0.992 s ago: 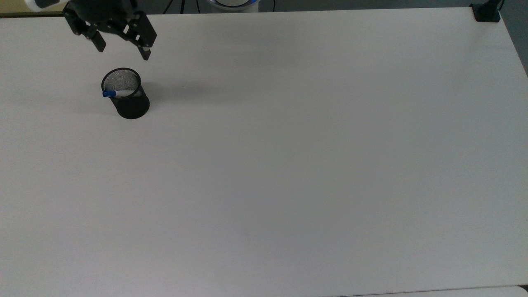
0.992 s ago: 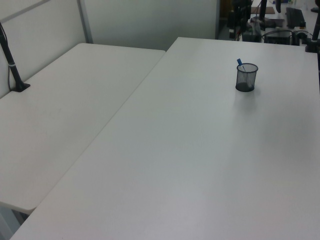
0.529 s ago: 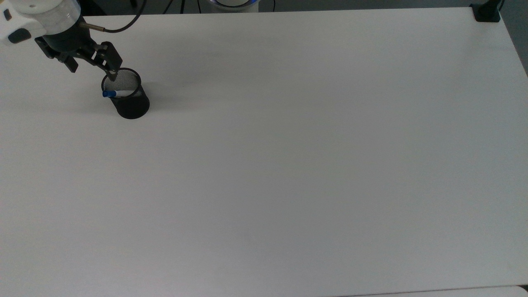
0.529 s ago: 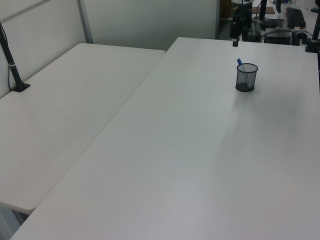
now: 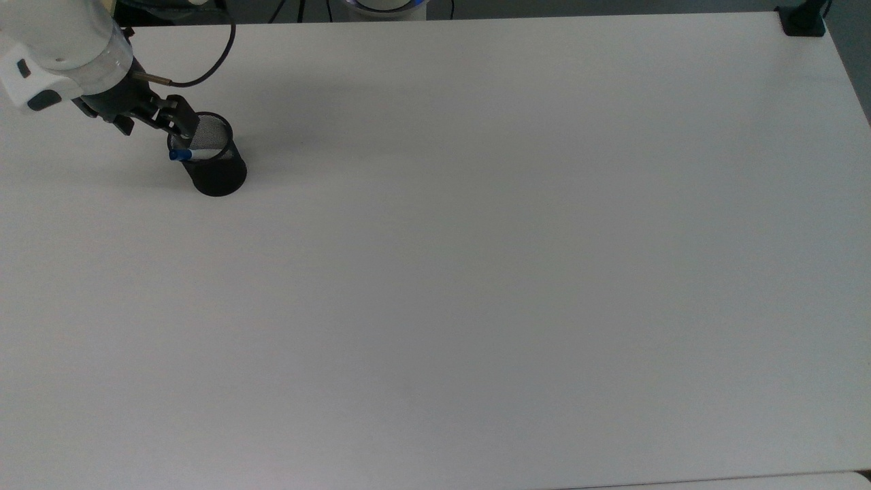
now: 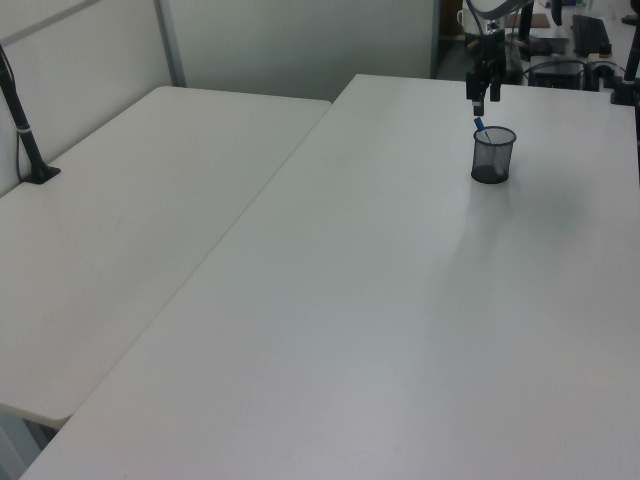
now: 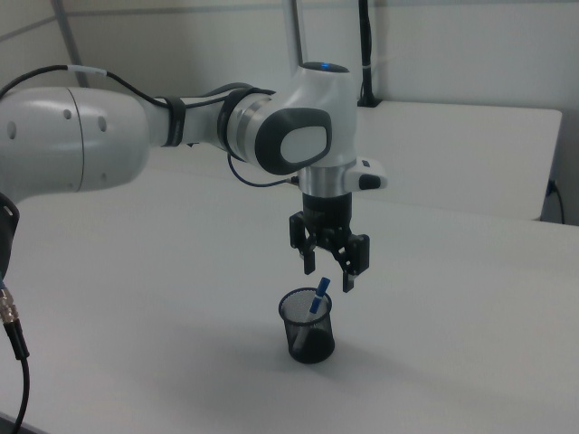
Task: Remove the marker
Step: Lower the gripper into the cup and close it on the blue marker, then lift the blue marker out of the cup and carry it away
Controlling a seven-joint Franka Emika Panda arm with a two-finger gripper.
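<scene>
One marker, one cup, fingers spread above the rim

From my seat, starting at the right view's left, the white arm reaches across to the gripper (image 7: pixel 329 277), which hangs just over the mesh cup (image 7: pixel 308 327) with its two fingers set well apart, holding nothing. The marker (image 7: pixel 317 297) leans inside the cup, its blue cap poking above the rim and sitting below and between the fingertips. In the top view the cup (image 5: pixel 216 165) stands near the table (image 5: pixel 476 238) corner at the top view's left, and the marker (image 5: pixel 187 154) lies against the rim on the top view's left side.

My worry is the lean. If I drop straight down, one finger could land on the cap or catch the rim, and I judge the light cup would tip or slide. A pinch on the cap alone may slip, or drag the cup up with the marker.

Compared with a second ago, the gripper has come down and across: in the top view it was beyond the cup, clear of it, and now overlaps the rim. Cup and marker have not moved.
</scene>
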